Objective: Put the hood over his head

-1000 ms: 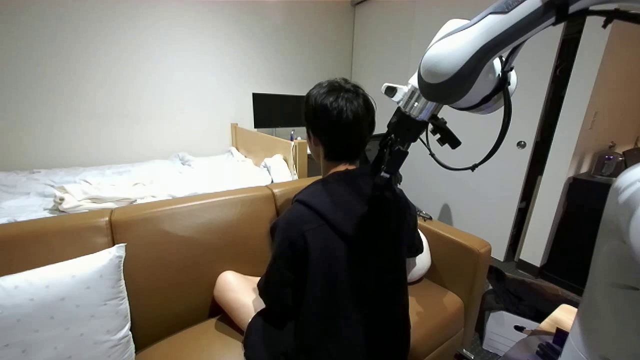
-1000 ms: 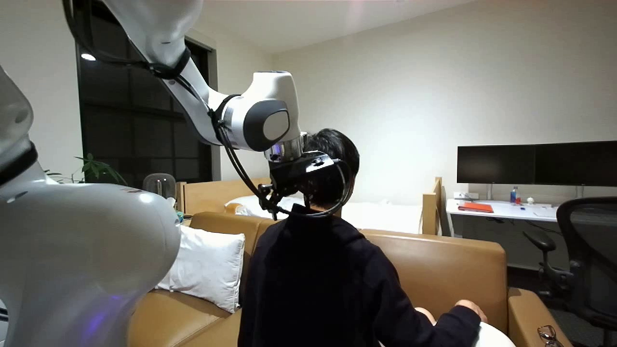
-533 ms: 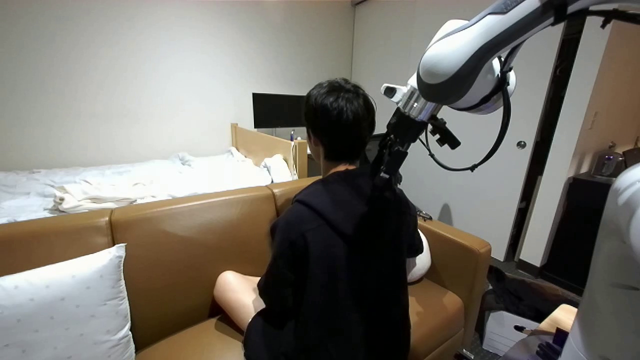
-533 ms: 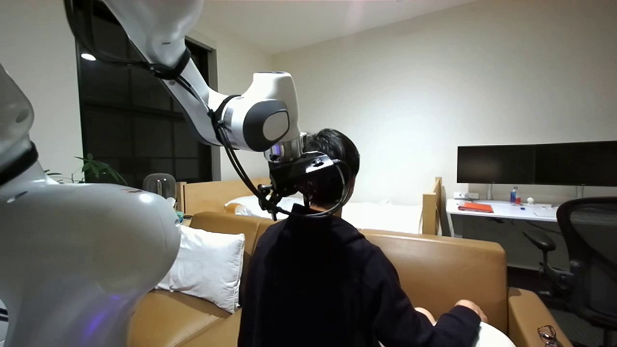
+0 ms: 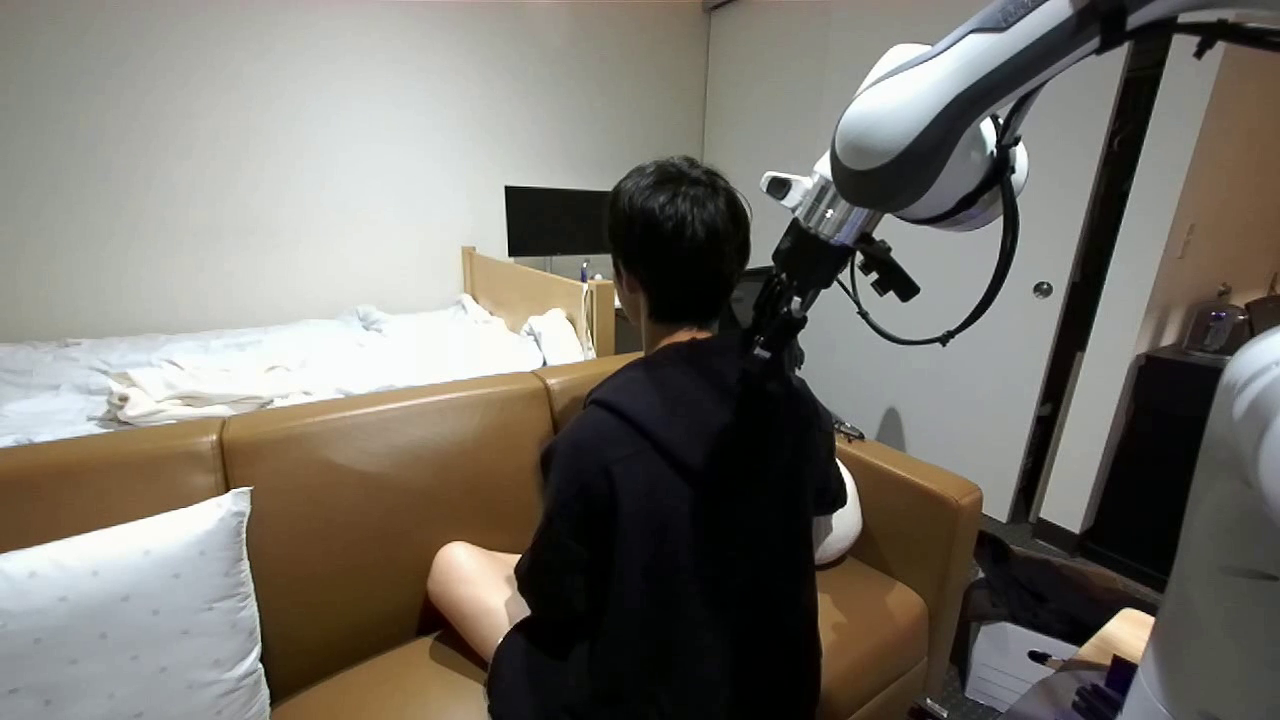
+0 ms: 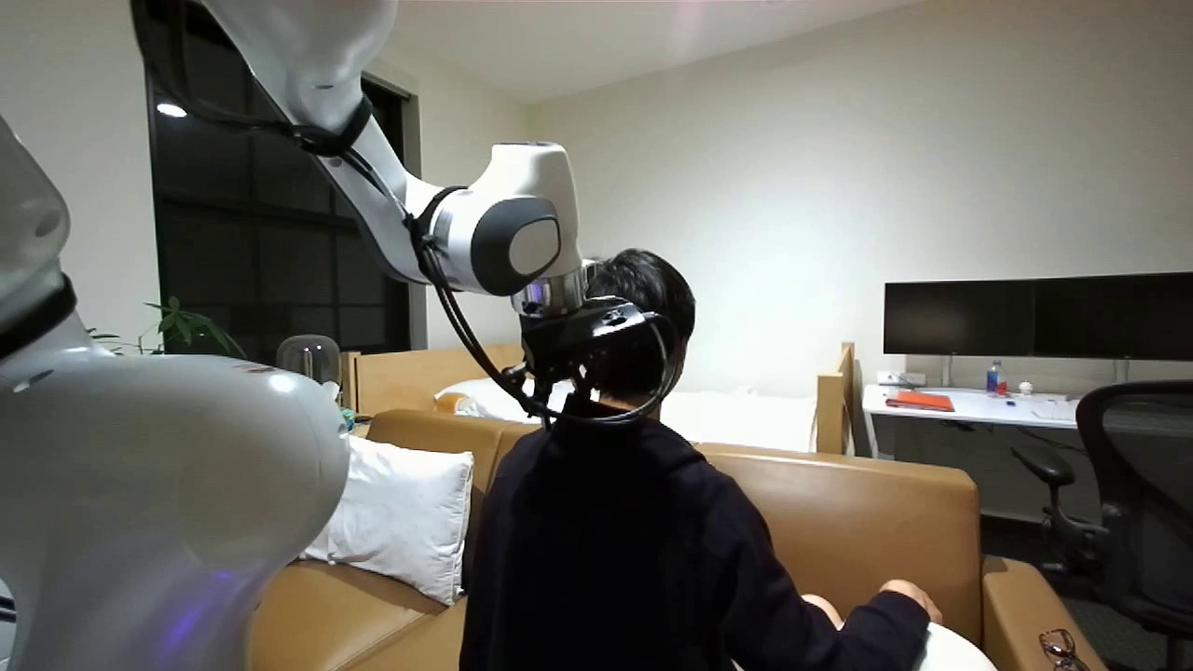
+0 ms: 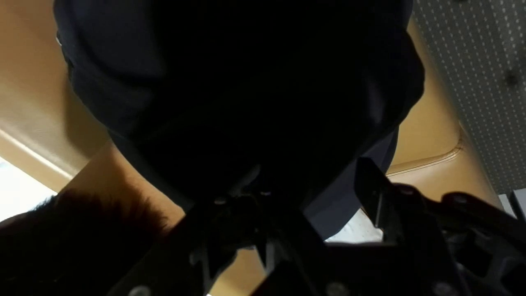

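A person [image 5: 680, 240] with short black hair sits on the sofa with the back toward the cameras and wears a dark hoodie. The hood [image 5: 665, 400] lies down behind the neck on the upper back; in an exterior view its raised edge [image 6: 585, 408] shows just below the gripper. My gripper [image 5: 768, 340] points down at the hood's edge behind the right shoulder and neck. In the wrist view the fingers [image 7: 306, 181] are apart, with dark cloth [image 7: 328, 201] seen between and beyond them. Dark on dark hides whether any fingertip touches the hood.
The head and neck [image 7: 123, 181] are close beside the gripper in the wrist view. A tan sofa [image 5: 390, 470] holds a white pillow [image 5: 130, 610]. A bed [image 5: 300, 360] stands beyond it. A desk [image 6: 969, 405] and black chair [image 6: 1137, 503] stand to one side.
The gripper's fingers have come somewhat closer together, and the arm has sunk very slightly. The person and the hood have not visibly moved.
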Robot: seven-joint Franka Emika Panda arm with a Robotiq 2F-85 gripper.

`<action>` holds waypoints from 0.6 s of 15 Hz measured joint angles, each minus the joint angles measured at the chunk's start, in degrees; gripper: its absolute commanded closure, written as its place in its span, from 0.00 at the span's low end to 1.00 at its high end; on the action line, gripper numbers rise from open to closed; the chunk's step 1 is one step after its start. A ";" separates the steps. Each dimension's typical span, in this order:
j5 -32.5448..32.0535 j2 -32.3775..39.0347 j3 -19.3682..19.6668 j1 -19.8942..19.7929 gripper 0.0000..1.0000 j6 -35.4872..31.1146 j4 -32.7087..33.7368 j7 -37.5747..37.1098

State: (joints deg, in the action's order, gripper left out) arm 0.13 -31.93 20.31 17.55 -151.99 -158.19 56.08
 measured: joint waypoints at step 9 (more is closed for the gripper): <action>-0.10 0.41 -1.56 -1.07 0.99 -1.20 0.81 0.00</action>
State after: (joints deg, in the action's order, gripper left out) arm 0.03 -31.52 18.75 16.48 -153.19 -157.38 56.08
